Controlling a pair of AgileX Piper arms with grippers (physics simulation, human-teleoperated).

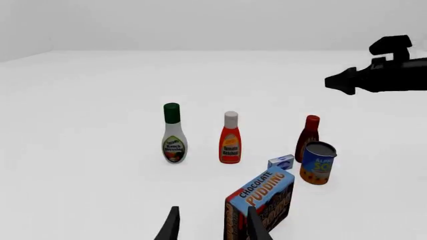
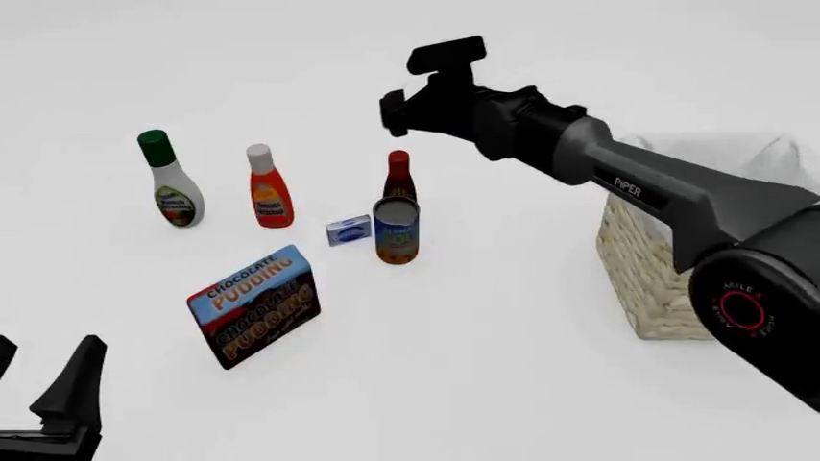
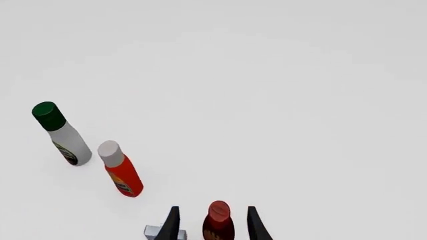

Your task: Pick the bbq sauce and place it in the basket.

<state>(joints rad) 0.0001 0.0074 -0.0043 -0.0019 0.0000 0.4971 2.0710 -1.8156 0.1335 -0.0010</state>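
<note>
Leftmost, well left of the bbq sauce (image 2: 398, 176), the left gripper (image 2: 52, 389) hangs low with its fingers spread, holding nothing. The bbq sauce stands upright on the table (image 2: 487, 317), just behind the blue can (image 2: 396, 230). Above the bottle, the right gripper (image 3: 212, 225) hovers, fingers spread either side of its red cap, apart from it. Farthest right of the bottle sits the basket (image 2: 640, 279).

We see the bbq sauce (image 2: 398, 181), dark red-brown with a red cap; left of it an orange bottle (image 2: 268, 188) capped white, then a white bottle (image 2: 171, 181) capped green; right, a straw-coloured basket (image 2: 640, 274).
</note>
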